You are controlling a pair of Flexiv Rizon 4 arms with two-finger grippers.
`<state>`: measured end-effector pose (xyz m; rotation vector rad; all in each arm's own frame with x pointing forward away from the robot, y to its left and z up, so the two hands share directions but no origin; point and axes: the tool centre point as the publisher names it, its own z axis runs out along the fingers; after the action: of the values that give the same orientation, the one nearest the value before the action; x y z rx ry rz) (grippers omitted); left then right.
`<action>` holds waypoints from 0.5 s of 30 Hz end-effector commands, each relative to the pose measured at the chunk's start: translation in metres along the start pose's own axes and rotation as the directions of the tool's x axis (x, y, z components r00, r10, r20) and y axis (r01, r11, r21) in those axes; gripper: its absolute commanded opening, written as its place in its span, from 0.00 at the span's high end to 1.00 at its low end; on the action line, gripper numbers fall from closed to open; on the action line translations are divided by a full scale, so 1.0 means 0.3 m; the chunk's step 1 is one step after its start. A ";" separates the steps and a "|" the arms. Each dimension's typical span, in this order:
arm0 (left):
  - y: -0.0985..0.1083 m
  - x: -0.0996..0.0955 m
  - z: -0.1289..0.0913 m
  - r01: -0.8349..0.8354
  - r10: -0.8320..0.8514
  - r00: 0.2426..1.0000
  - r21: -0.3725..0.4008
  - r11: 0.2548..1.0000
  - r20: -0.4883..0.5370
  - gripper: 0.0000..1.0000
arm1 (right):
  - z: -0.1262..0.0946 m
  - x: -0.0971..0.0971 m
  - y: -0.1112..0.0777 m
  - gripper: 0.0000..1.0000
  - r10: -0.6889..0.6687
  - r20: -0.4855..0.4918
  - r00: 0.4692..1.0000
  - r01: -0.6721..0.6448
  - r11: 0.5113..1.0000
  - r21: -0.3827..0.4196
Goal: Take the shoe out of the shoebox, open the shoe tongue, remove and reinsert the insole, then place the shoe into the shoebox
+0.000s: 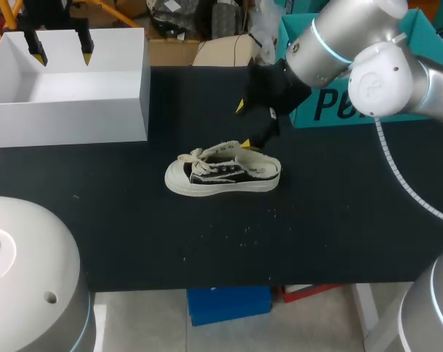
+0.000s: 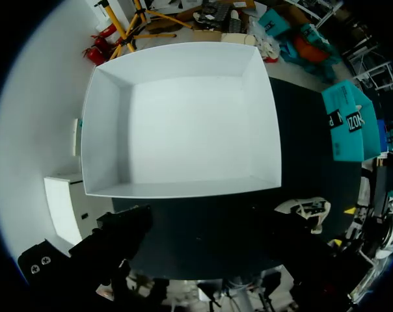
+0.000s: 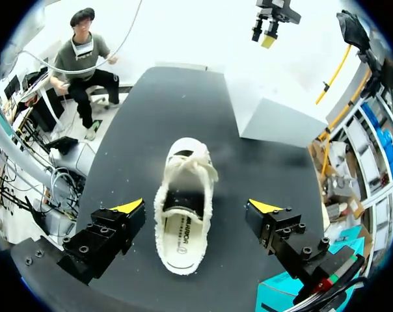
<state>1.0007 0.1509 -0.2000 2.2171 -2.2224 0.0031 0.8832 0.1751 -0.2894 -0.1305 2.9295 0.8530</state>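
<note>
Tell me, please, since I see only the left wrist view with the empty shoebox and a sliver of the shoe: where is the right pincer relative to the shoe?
Observer: The right pincer hangs open over the heel end of the shoe, a finger at each side, neither touching it.
Operator: Thanks. Is the insole inside?
Observer: Yes, a pale insole lies in the shoe's opening.
Operator: How does the shoe sit?
Observer: Upright on its sole on the black table, toe toward the side where the shoebox stands.
</note>
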 end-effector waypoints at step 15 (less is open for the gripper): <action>0.000 0.002 -0.001 0.001 -0.001 1.000 -0.001 1.000 0.002 0.00 | 0.014 0.062 -0.110 0.00 0.022 0.024 0.999 -0.020 0.995 -0.101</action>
<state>1.0008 0.1509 -0.2001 2.2171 -2.2225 0.0031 0.8750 0.1564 -0.3072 -0.0967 2.9003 0.9455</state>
